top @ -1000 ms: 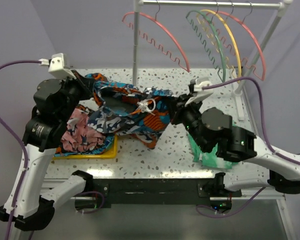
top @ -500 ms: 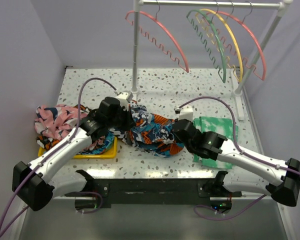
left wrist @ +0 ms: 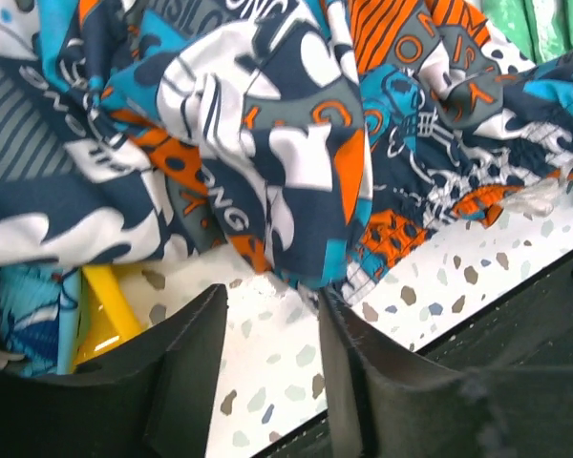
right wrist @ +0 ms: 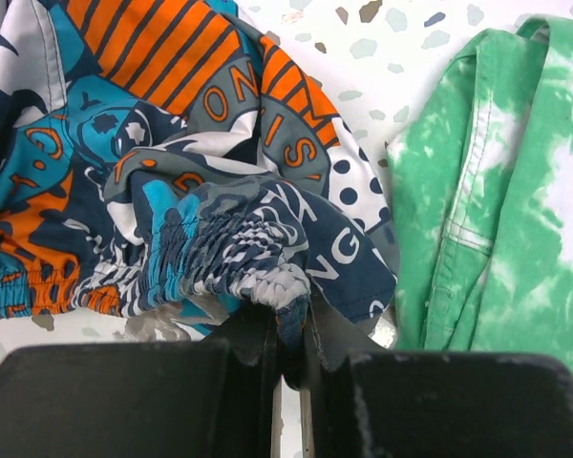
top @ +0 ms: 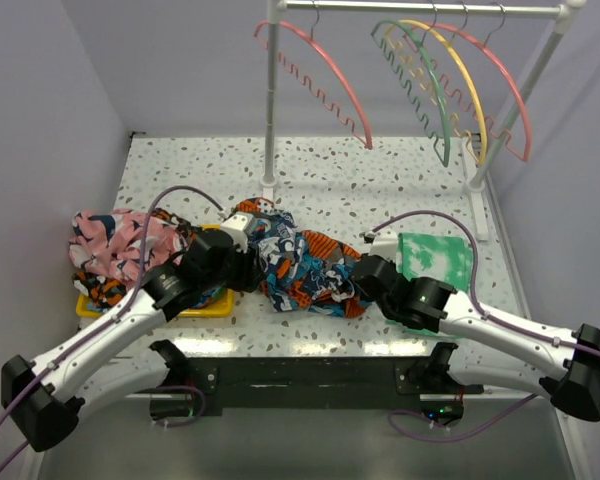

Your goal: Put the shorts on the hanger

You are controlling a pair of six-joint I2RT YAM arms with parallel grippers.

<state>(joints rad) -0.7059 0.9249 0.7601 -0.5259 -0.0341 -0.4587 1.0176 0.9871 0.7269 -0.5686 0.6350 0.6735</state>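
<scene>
Though meant for the large, thin coral-pink arched hanger [top: 332,64] with wavy inner strip, hooked alone on the left stretch of the white metal rail [top: 380,7] at the back, not yet anywhere near it: soft shorts in a busy orange, teal, navy and white print [top: 302,262], heaped low on the speckled white tabletop [top: 360,190] between the two arms, far edge right at the foot of the rack's left post.

Pinched at the right edge of the heap by the black right gripper [right wrist: 288,320]: fingers drawn together on a gathered bunch of elastic waistband, fabric squeezed between them. Probably chosen as a firm, thick hold, good for lifting without slipping.

Seen from the left wrist, black left gripper [left wrist: 269,291] low over the table at the near-left edge of the heap, fingers apart, nothing between them but bare speckled surface, cloth edge just beyond the tips. Likely lined up for a second hold, needed to spread the waist wide enough to drape over the arch.

Close by, and best kept out of either pinch: flat green-and-white tie-dye cloth [right wrist: 497,191] just beside the right grip; pink-and-navy patterned garment [top: 110,245] piled on a shallow yellow tray [left wrist: 105,305], part of the shorts overlapping that tray's corner.

Judged early in the job: lifting, spreading and hanging all to come. With one hold only, likely to dangle as a bundle.
</scene>
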